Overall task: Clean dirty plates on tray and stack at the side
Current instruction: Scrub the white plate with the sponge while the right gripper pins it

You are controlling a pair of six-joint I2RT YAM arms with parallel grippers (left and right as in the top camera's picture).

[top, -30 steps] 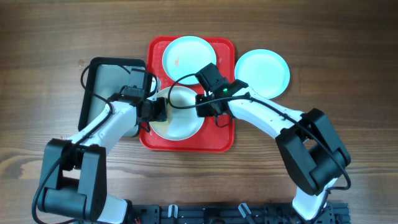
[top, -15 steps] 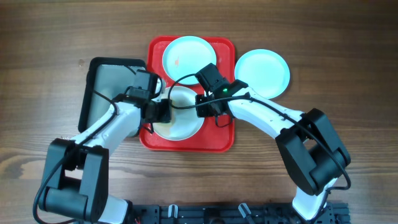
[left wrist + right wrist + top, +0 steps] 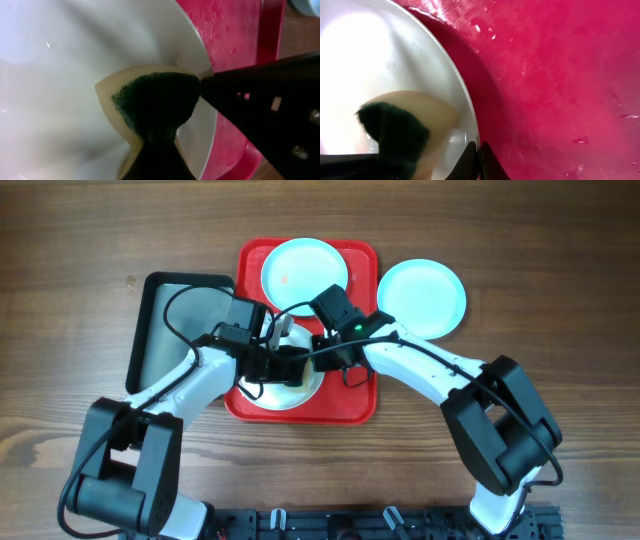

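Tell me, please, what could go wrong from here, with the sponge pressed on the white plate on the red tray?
1. The right gripper pinches only the thin rim of the white round plate; pressure from the yellow and dark green sponge in the left gripper could twist it free onto the large red plastic tray.
2. Both grippers sit very close over that plate, so a wide scrubbing stroke may knock them together.

Both arms have smooth white shells between bulky black joint housings. The left arm carries a thin black cable that loops near the wrist. The right arm shows a small green light at its 10 o'clock end. One dark finger bears two small screws.
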